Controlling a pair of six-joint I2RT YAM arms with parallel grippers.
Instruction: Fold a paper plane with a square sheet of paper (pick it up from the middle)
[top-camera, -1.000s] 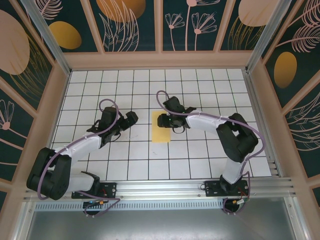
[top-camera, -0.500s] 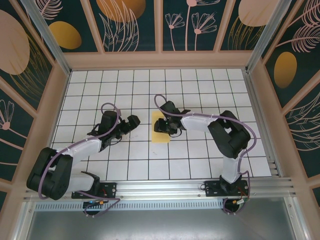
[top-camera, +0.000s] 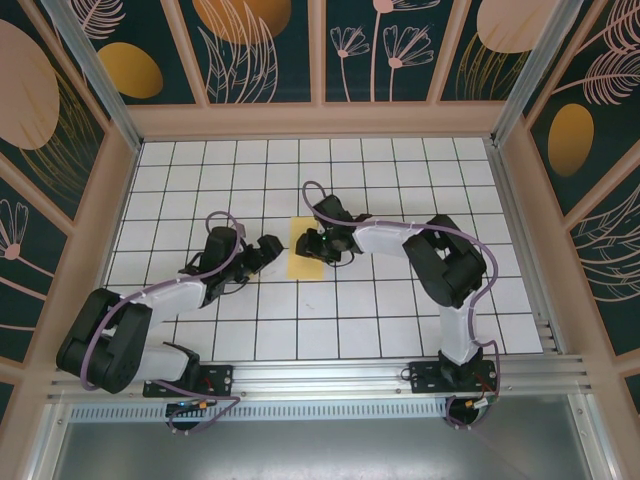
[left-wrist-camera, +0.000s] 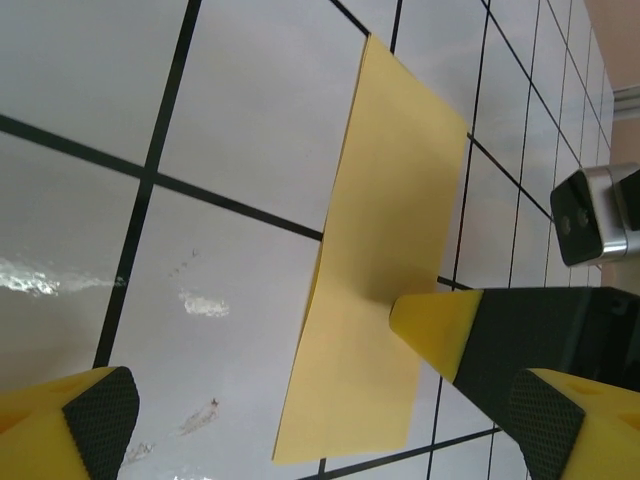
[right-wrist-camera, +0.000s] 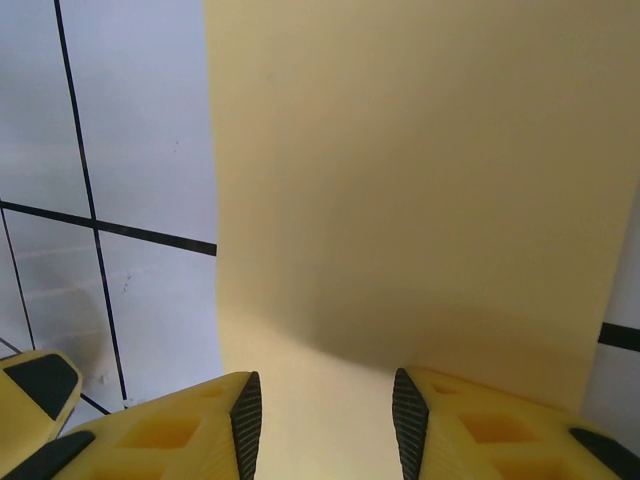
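2 grippers crowd 1 sheet. We see the square sheet of paper (top-camera: 301, 266) lying on the table (top-camera: 400, 320), about midway between its left and right edges and roughly midway between near and far. It shows as a narrow yellow rectangle, so we judge it folded once already; we cannot confirm layers.

The right gripper (right-wrist-camera: 322, 415) is down over the sheet's right side. Its jaws are a little apart, bare paper shows in the gap, and nothing is clasped. In the left wrist view, 1 of its yellow fingertips (left-wrist-camera: 432, 325) touches the paper close to a long edge.

The left gripper (top-camera: 268, 247) sits low, just beside the sheet's left edge. Its jaws are spread wide and it holds nothing.

Risks as we judge them:
- Thin paper on smooth tiles: any sideways push from the right tips slides or rotates the sheet, and the next crease comes out skewed.
- The left edge lies nearly flat, so the left fingers may skate over it or ram it and crumple it.
- If the left side lifts while the right tips press hard, the sheet can buckle or tear.
- The 2 grippers are near each other, so a careless reach could make them collide.
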